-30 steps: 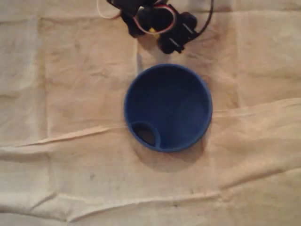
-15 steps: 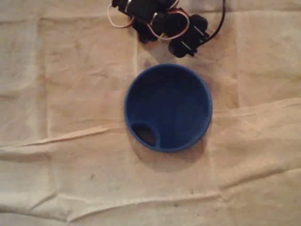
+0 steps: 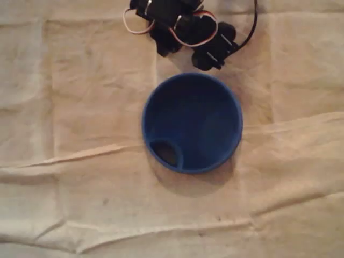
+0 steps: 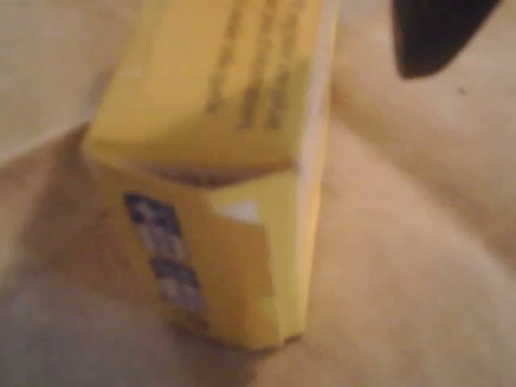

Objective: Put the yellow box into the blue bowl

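The yellow box (image 4: 226,169) looms close in the wrist view, tilted, with blue print on its lower face and its bottom end just over the cloth. A dark finger (image 4: 435,32) shows at the upper right, a little apart from the box's edge. In the overhead view my gripper (image 3: 188,40) is at the top, just above the rim of the blue bowl (image 3: 192,122), and hides the box beneath it. The gripper is still open around the box. The bowl holds nothing and has a small thumb hole near its lower-left rim.
A wrinkled beige cloth (image 3: 80,161) covers the table, with raised folds running across the lower half. Red and white wires (image 3: 191,33) and a black cable (image 3: 250,29) loop around the arm at the top.
The arm has shifted right and slightly down, closer to the bowl's upper rim. A sliver of yellow seen between the jaws earlier is now covered. The bowl has not moved.
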You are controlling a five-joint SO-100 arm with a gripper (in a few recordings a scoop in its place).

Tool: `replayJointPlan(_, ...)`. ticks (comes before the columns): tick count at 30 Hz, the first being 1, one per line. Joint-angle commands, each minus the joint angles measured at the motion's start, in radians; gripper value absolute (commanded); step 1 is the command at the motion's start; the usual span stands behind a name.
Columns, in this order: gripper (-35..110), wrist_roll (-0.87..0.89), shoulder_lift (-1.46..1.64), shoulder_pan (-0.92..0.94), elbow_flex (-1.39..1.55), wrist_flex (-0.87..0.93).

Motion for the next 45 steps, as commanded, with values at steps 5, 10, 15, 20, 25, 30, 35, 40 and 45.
replayJointPlan(5, 31, 0.003, 0.021, -0.003, -0.034, 0.0)
replayJointPlan(10, 31, 0.002, 0.021, 0.005, -0.034, 0.002)
replayJointPlan(15, 31, -0.002, 0.021, 0.005, -0.034, 0.002)
replayJointPlan(20, 31, 0.002, 0.017, -0.003, -0.034, -0.009)
replayJointPlan(25, 31, 0.002, -0.046, 0.003, -0.035, -0.006)
replayJointPlan(30, 31, 0.002, -0.071, 0.006, -0.051, 0.002)
replayJointPlan(35, 28, -0.002, -0.069, 0.008, -0.051, -0.005)
replayJointPlan(40, 8, -0.008, -0.069, 0.006, -0.051, -0.012)
replayJointPlan(45, 0, 0.0, -0.069, 0.008, -0.051, -0.012)
